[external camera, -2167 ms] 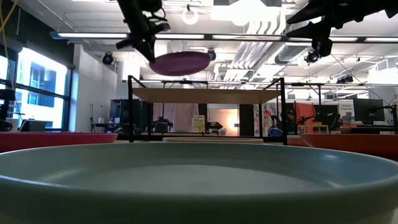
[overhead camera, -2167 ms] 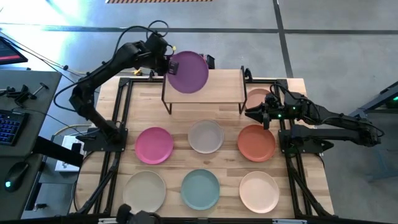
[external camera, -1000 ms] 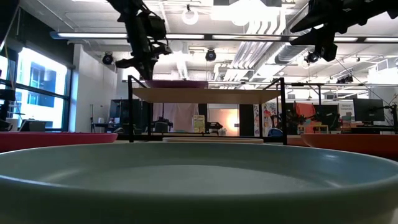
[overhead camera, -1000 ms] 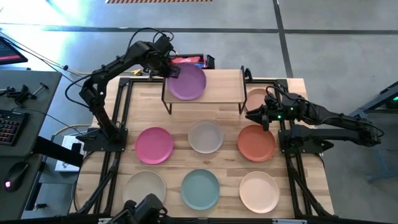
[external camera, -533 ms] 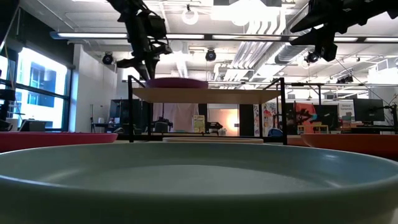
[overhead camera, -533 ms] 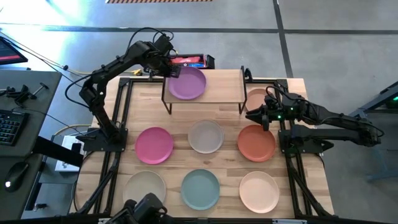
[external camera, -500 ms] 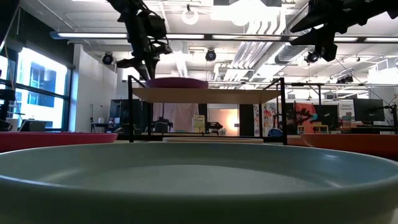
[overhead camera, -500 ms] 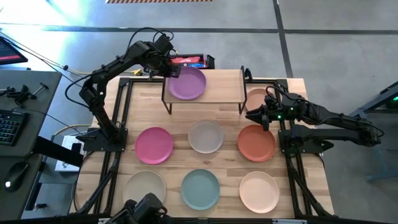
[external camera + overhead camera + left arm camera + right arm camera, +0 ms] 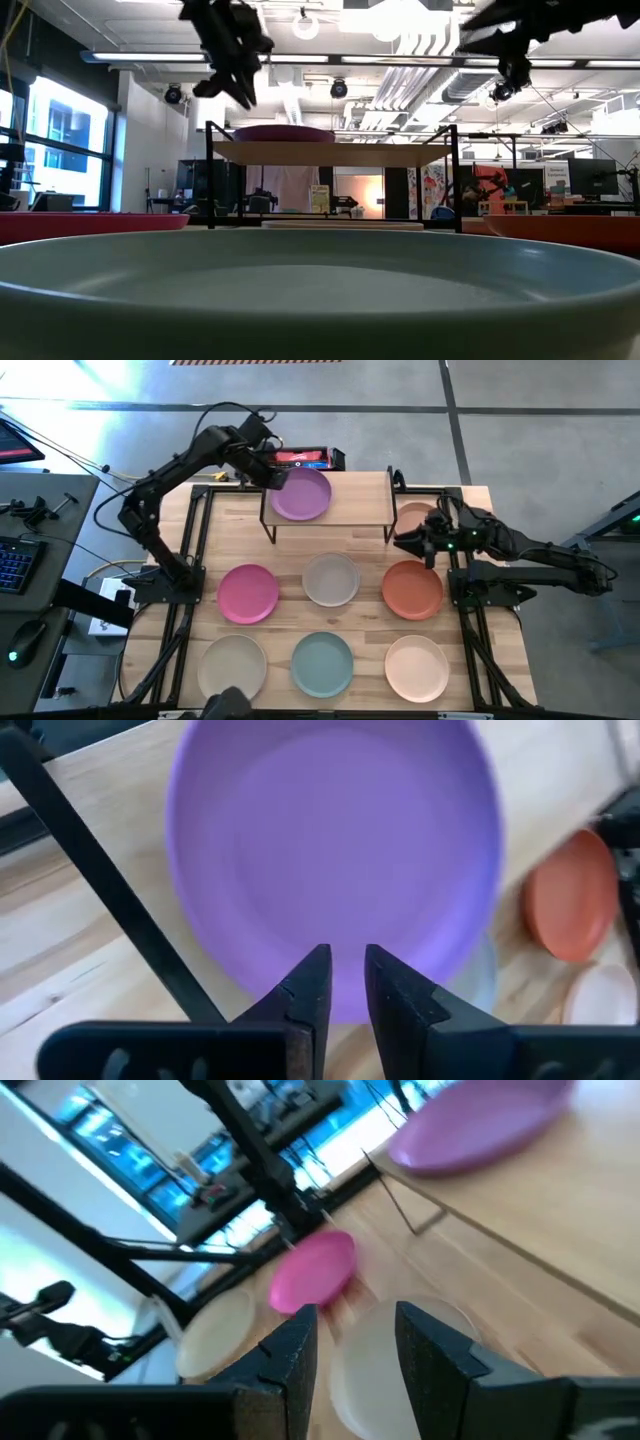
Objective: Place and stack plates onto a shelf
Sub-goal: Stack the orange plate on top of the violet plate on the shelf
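Note:
The purple plate (image 9: pixel 302 495) lies flat on the left half of the wooden shelf (image 9: pixel 360 495), with its base on the shelf top (image 9: pixel 340 153). My left gripper (image 9: pixel 273 474) hovers just off the plate's left rim, above the shelf's left end (image 9: pixel 236 85). In the left wrist view the gripper (image 9: pixel 340 970) is narrowly open and empty over the plate (image 9: pixel 335 860). My right gripper (image 9: pixel 413 543) is open in the air at the table's right, between the peach plate (image 9: pixel 415 515) and the terracotta plate (image 9: pixel 412 588).
On the table, nearer than the shelf, lie the pink plate (image 9: pixel 248 592), the grey plate (image 9: pixel 331 579), the beige plate (image 9: pixel 233 663), the teal plate (image 9: pixel 322 663) and the cream plate (image 9: pixel 417 666). The shelf's right half is bare wood. Black frame rails run along both table sides.
My left gripper set the purple plate flat on the shelf. It has since let go of the rim. The plate stays where it was put. My right gripper has risen slightly.

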You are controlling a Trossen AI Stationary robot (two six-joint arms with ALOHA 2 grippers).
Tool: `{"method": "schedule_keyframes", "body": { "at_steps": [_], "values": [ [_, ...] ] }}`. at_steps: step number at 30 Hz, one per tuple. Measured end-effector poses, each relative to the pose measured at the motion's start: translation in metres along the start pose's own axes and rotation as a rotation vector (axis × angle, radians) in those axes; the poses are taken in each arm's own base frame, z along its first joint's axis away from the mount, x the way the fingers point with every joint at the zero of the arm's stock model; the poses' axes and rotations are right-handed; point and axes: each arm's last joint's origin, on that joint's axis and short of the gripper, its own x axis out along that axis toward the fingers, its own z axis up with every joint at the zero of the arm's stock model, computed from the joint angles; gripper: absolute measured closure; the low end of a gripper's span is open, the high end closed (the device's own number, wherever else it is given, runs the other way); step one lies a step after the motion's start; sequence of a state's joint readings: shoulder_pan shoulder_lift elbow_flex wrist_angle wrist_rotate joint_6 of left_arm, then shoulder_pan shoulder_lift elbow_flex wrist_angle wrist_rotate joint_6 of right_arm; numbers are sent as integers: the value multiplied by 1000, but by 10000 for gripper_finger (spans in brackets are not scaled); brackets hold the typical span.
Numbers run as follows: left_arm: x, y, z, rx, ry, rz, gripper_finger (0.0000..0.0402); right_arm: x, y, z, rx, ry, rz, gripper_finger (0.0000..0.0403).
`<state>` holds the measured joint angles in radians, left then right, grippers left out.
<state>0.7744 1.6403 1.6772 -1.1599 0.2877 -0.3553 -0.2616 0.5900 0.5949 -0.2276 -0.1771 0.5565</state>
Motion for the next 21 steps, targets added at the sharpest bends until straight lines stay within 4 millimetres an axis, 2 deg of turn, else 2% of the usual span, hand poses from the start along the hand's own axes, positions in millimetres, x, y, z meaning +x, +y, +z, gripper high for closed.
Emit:
{"method": "schedule_keyframes", "body": {
  "at_steps": [6, 9, 15, 21],
  "values": [
    [-38, -23, -24, 85, -78, -61, 357, -1, 6, 9, -70, -93, 65, 284],
    [-56, -37, -42, 145, -102, -102, 357, -1, 7, 9, -46, -88, 84, 284],
    [-84, -59, -82, 259, -96, -139, 357, 3, 7, -4, 135, 79, 113, 284],
    [-100, -72, -112, 355, -62, -187, 357, 21, 18, -20, 283, 242, 148, 284]
  ]
}}
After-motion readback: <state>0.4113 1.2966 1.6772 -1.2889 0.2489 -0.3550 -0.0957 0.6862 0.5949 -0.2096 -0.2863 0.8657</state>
